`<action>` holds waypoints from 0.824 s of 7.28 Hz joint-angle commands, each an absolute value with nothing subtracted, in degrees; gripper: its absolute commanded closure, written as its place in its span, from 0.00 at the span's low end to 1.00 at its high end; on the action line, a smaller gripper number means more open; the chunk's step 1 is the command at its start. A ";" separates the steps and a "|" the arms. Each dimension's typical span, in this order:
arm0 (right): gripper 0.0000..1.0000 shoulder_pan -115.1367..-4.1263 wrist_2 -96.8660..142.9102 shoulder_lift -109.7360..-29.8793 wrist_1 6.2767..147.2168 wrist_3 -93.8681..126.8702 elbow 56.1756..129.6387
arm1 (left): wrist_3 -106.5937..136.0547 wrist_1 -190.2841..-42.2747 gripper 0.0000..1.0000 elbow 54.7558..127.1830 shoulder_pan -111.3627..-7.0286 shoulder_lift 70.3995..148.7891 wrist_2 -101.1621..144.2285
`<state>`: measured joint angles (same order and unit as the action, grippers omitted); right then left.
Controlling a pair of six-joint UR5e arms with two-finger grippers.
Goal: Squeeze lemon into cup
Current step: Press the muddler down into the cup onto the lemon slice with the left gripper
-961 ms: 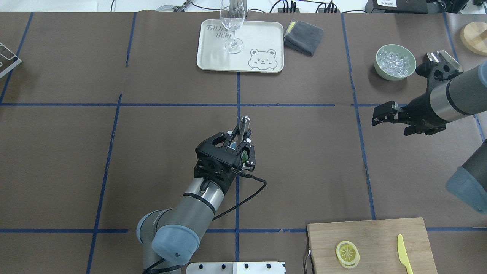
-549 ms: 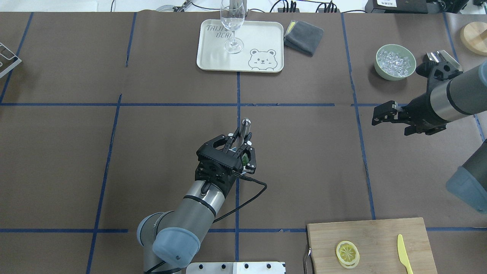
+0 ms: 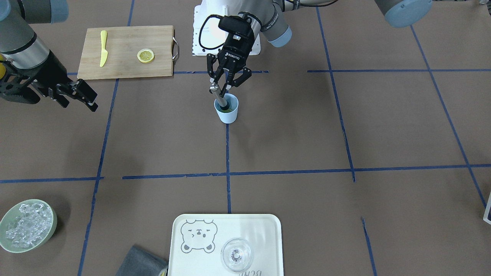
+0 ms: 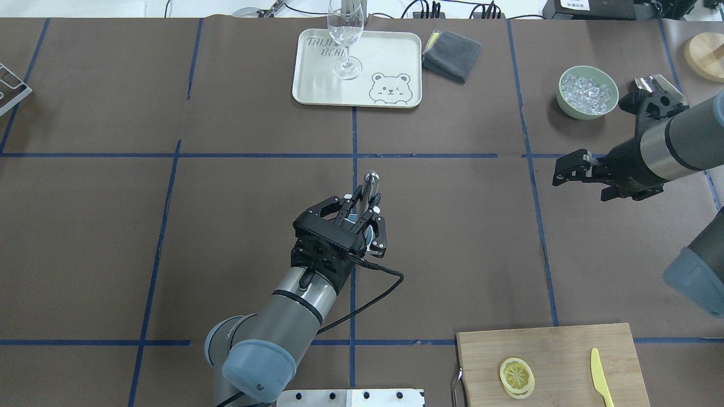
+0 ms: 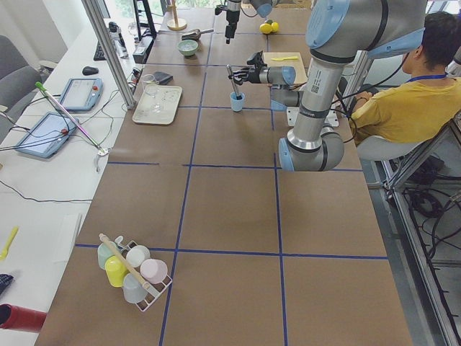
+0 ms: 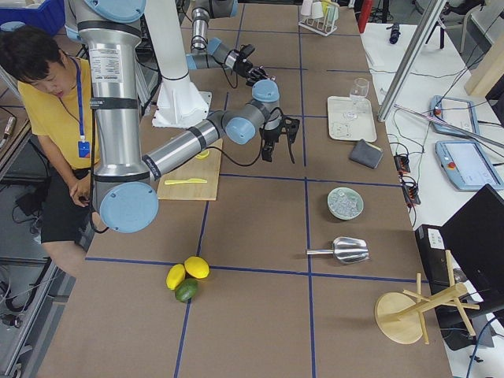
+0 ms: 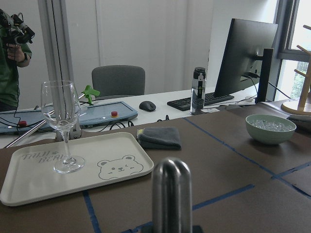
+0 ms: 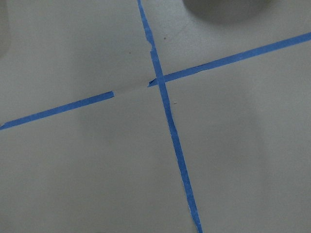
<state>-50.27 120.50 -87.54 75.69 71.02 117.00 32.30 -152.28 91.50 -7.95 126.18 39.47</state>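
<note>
The light blue cup (image 3: pixel 229 114) stands near the table's middle with something green inside. My left gripper (image 3: pixel 225 85) hangs just above it, shut on a metal rod (image 3: pixel 217 95) whose lower end dips into the cup. From overhead my left gripper (image 4: pixel 365 210) covers most of the cup, and the rod (image 4: pixel 370 183) sticks out beyond it. The lemon (image 4: pixel 516 376), a thin slice, lies on the wooden cutting board (image 4: pixel 565 345), seemingly on top of a second slice. My right gripper (image 4: pixel 577 172) hovers open and holds nothing, far from both.
A yellow knife (image 4: pixel 600 376) lies on the board. At the far side stand a tray (image 4: pixel 396 56) with a wine glass (image 4: pixel 346 34), a grey cloth (image 4: pixel 451 55) and a green bowl of ice (image 4: pixel 587 92). A person (image 6: pixel 47 94) sits behind the robot.
My left gripper has risen slightly with the rod. The right arm has not moved.
</note>
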 commanded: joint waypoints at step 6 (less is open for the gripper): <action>0.00 -50.36 120.41 -88.15 75.67 70.75 116.81 | 25.48 -143.04 1.00 108.17 -21.07 124.30 53.96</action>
